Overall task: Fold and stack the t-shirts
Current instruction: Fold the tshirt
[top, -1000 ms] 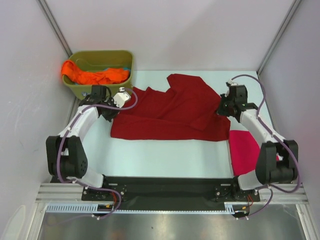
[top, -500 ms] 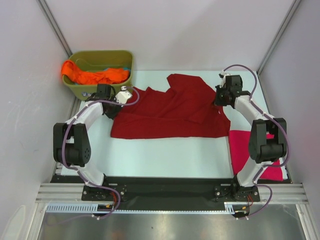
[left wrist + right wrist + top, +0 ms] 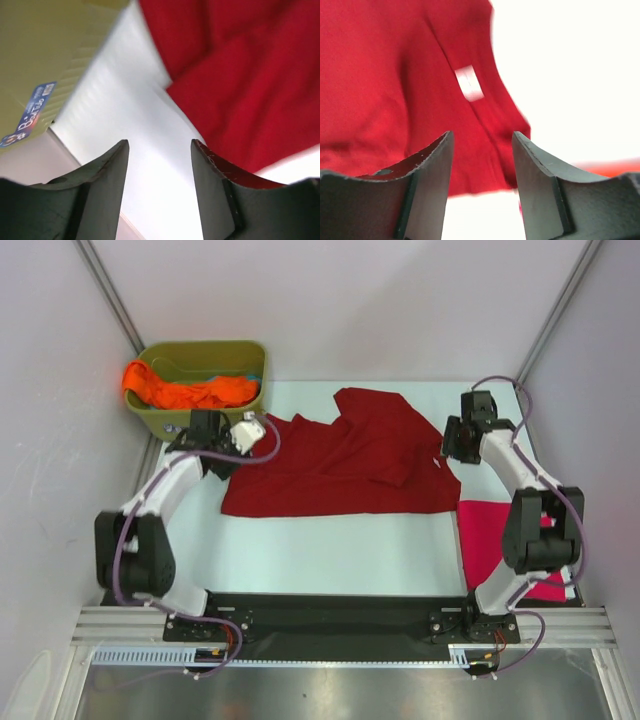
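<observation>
A dark red t-shirt point(image 3: 340, 462) lies spread and partly folded across the middle of the white table point(image 3: 330, 550). My left gripper point(image 3: 222, 460) hangs at its left edge. In the left wrist view this gripper point(image 3: 160, 145) is open over bare table, the red cloth point(image 3: 250, 75) just to its right. My right gripper point(image 3: 452, 452) is at the shirt's right edge, open point(image 3: 482, 135) above the red cloth point(image 3: 380, 90) and its white label point(image 3: 469, 82). A magenta t-shirt point(image 3: 488, 540) lies at the near right. An orange t-shirt point(image 3: 185, 392) sits in the tub.
The olive-green tub point(image 3: 252, 348) stands at the back left corner, close behind my left wrist; its wall point(image 3: 50, 40) with a blue sticker point(image 3: 35, 107) fills the left wrist view's upper left. Side walls close in the table on both sides.
Both grippers have gone from shut to open and let go of the dark red t-shirt. Its right edge now lies flat. The right wrist has shifted slightly right.
</observation>
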You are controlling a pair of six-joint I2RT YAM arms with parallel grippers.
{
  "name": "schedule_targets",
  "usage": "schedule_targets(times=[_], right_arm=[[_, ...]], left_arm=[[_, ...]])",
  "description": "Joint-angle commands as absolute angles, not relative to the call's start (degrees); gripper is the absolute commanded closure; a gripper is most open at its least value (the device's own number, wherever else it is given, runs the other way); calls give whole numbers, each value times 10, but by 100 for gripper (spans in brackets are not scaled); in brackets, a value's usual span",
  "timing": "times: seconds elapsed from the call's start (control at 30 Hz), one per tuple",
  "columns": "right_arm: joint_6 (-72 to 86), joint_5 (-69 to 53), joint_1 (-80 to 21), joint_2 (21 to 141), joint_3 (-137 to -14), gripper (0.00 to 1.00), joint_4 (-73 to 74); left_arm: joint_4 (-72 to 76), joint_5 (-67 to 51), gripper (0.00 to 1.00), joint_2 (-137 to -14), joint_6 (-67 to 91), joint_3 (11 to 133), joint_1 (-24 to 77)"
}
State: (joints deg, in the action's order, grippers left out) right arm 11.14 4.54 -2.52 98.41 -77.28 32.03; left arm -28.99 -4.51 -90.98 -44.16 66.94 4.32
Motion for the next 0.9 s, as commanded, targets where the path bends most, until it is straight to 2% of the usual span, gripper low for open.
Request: schedule_targets(times=[0.0,0.1,0.23,0.4,0.6,0.67,0.7,0.77,0.8,0.87], right_arm=[[177,105,-47,891,-717,46,401],[244,94,-48,844,-648,48,392],[327,80,-54,811,-569,48,364],[370,89,-53,842,-539,47,323],[403,102,-62,890,-534,46,277],[403,104,-62,910,-536,47,269],[403,105,-62,917,-537,48,265],[403,108,-63,928,-533,50,263],[402,109,-62,929,-527,53,262],[397,112,-61,927,-512,58,260]], left_arm=[[-327,-40,43,-806,-542,565,91],[-292,-29,42,-770,-596,454,134],[-245,-26,31,-798,-591,438,153],[-208,-14,31,-849,-582,449,154],[-158,-3,36,-860,-588,403,154],[-149,-1,43,-867,-583,403,154],[-140,-2,51,-872,-582,403,153],[-134,14,60,-878,-575,406,154],[-134,13,70,-880,-570,409,153],[-152,7,82,-877,-556,424,151]])
